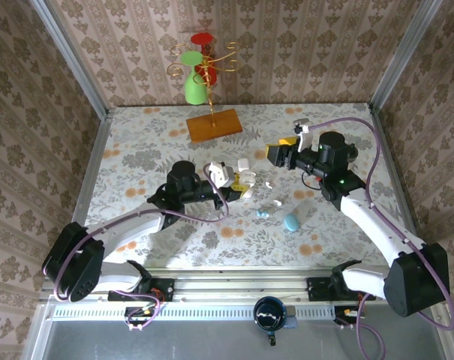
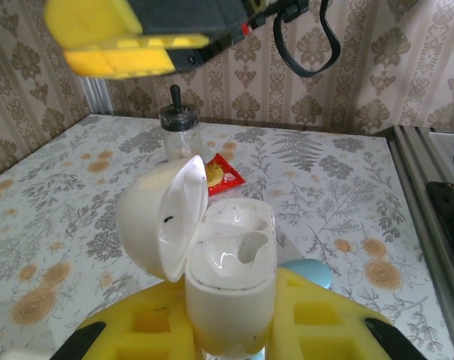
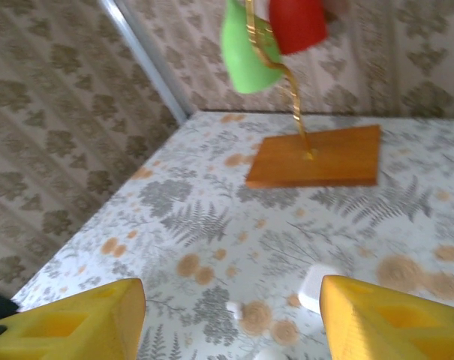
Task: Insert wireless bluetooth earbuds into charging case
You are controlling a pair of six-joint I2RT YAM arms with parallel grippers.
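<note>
Two blocky yellow fingers (image 2: 140,330) of the left end effector (image 2: 230,322) are clamped on the white case (image 2: 230,281), low in the middle of the left wrist view. We see it upright, glossy and rounded, with its domed lid (image 2: 166,225) swung open to the left and two moulded wells facing up. Behind it, toward the lower right, a smooth pale blue case (image 2: 311,271) peeks out on the desk (image 2: 61,195), whose surface is printed with grey ferns and orange flowers. Farther back stands a clear little bottle (image 2: 179,129) with a black top, and a red and yellow packet (image 2: 223,174) lies flat beside it.

In the top view we find the earbuds loose on the desk, right of centre. Tiny white buds (image 1: 269,182) lie just right of the held case, and pale blue buds (image 1: 262,214) lie below them, near the pebble-shaped blue case. The right end effector (image 1: 275,152) hangs upper right of centre there. In its wrist view the hollowed yellow fingers (image 3: 76,322) stand well apart over the desk. Beyond them a flat wooden base (image 3: 317,156) carries a thin gold stem (image 3: 296,112) with a green cup (image 3: 245,45) and a red cup (image 3: 298,22).
</note>
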